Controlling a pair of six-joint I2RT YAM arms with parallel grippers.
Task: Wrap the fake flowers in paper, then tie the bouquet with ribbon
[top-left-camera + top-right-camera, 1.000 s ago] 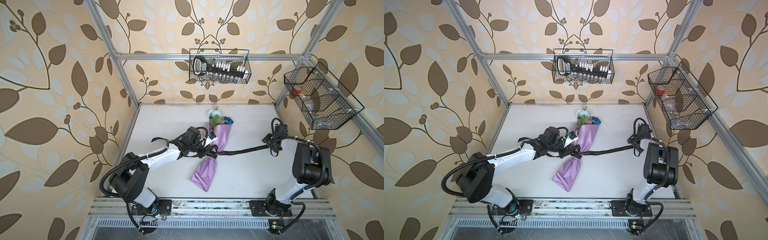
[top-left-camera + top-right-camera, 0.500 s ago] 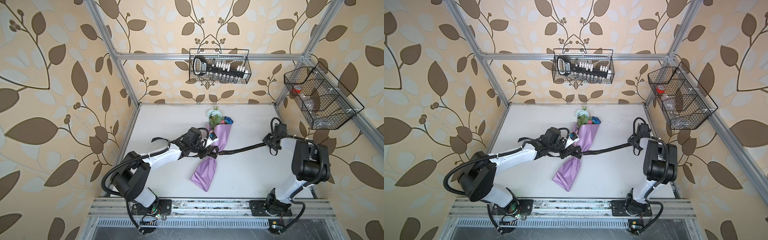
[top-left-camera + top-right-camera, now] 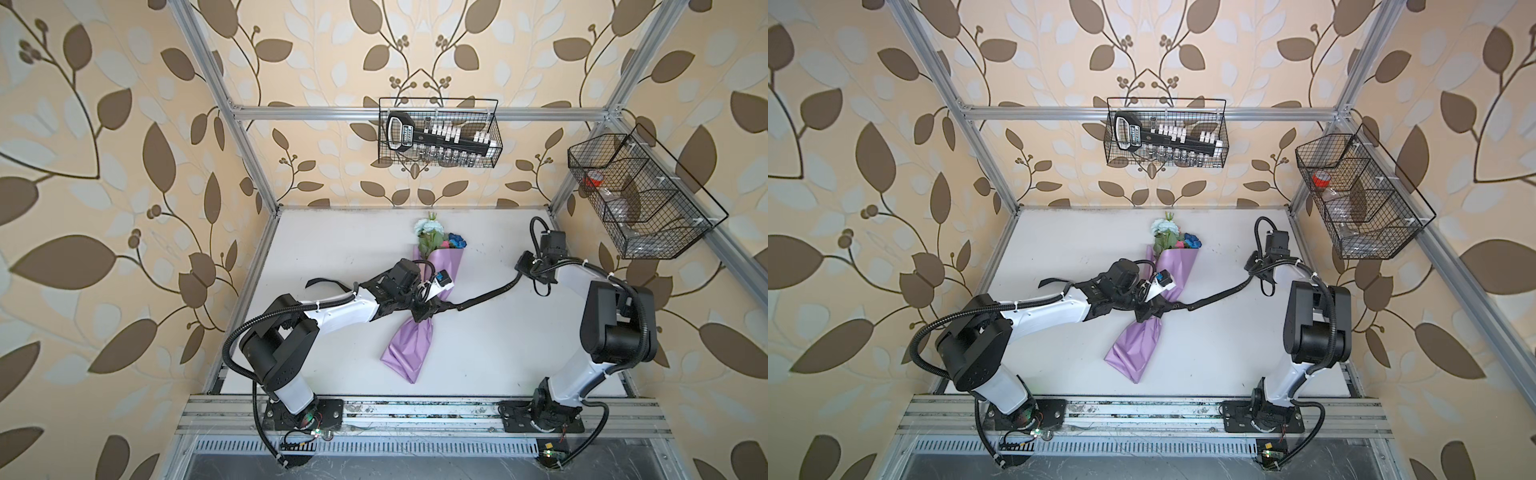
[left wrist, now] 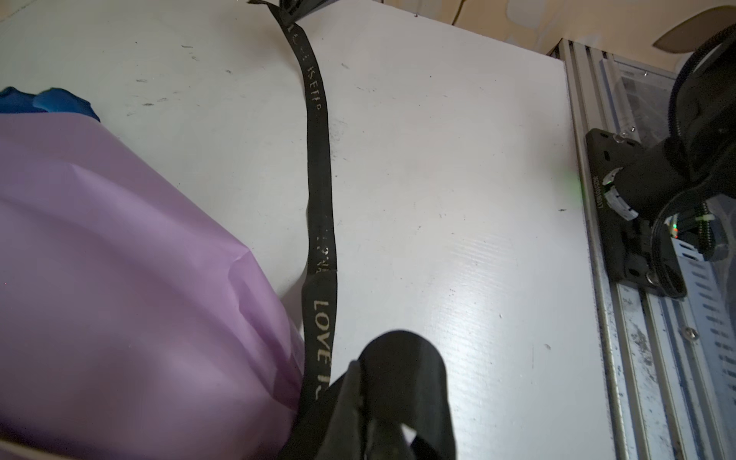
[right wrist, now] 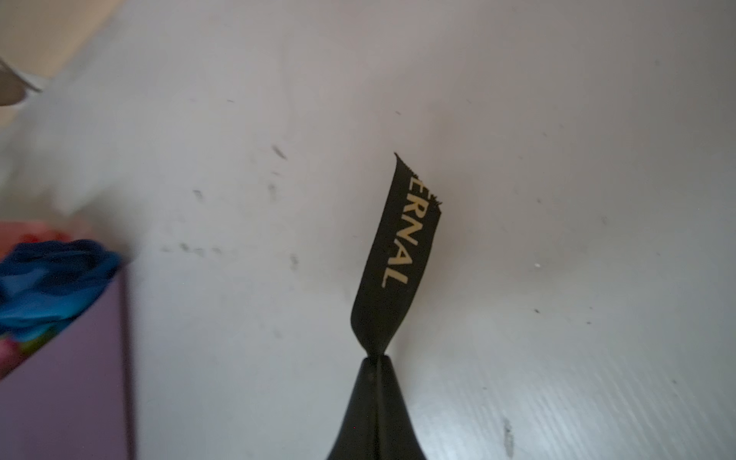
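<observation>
Over the bouquet (image 3: 409, 345), left end effector (image 3: 424, 311) pressed together; right end effector (image 5: 374, 360) newly pinching ribbon (image 5: 398, 247) end

Smooth lilac paper of the bouquet (image 4: 119, 278), matt black cloth ribbon (image 4: 318, 159), scuffed table (image 4: 458, 179).

Probably a lab cell: aluminium frame (image 3: 415, 113), wallpaper panels (image 3: 104, 166), wire baskets (image 3: 438, 133).

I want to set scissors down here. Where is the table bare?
Bare: the far-left corner, between bouquet and left arm; the near patch between bouquet, ribbon and right arm. Crowded where the left gripper meets the bouquet.
</observation>
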